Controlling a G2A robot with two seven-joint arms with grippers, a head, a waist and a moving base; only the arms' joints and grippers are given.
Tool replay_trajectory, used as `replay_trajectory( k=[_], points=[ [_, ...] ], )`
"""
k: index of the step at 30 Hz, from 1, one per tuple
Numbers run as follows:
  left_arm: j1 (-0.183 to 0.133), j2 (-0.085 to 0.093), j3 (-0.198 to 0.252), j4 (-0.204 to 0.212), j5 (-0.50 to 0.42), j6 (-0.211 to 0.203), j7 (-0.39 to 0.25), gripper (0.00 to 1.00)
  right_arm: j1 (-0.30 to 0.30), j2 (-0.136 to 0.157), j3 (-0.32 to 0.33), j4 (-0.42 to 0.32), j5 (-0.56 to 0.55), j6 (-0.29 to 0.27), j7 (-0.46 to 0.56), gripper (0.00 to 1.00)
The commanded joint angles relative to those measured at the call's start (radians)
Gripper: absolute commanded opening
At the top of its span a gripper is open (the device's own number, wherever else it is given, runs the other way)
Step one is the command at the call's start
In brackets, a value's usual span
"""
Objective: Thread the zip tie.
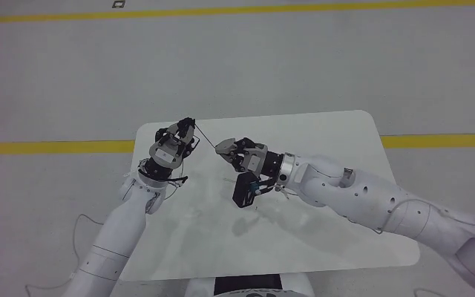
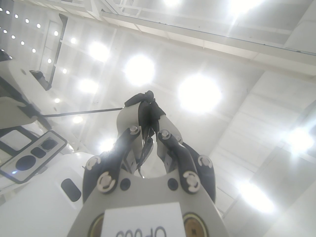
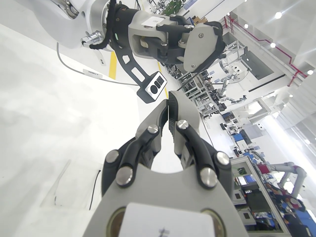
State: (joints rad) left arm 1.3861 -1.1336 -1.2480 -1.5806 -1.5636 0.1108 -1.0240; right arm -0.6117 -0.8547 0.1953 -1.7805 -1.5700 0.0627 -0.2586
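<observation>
The left tool [image 2: 147, 103] and right tool [image 3: 170, 99] each pinch one end of the black zip tie [image 1: 205, 137] strung between them. Pulling apart could slip the thin tail free.

The zip tie [image 1: 205, 138] shows as a hair-thin line leaving the left gripper [image 1: 188, 123]. Its near end is buried between that gripper's dark pads [image 2: 148, 114], and its far end is lost inside the pinched tips of the right gripper [image 1: 220, 148]. Whether it is threaded is too fine to tell. Well apart from the left gripper, a clear flat thing [image 3: 59, 181] is too faint to identify.
</observation>
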Motion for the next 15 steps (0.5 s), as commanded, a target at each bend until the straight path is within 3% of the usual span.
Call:
replay_trajectory(
  k=[1,15],
  points=[
    [0.000,0.000,0.000,0.000,0.000,0.000,0.000,0.00,0.000,0.001,-0.001,-0.002,0.000,0.000,0.001,0.00],
    [0.000,0.000,0.000,0.000,0.000,0.000,0.000,0.00,-0.014,0.013,-0.002,-0.016,0.000,0.021,0.024,0.00]
  ],
)
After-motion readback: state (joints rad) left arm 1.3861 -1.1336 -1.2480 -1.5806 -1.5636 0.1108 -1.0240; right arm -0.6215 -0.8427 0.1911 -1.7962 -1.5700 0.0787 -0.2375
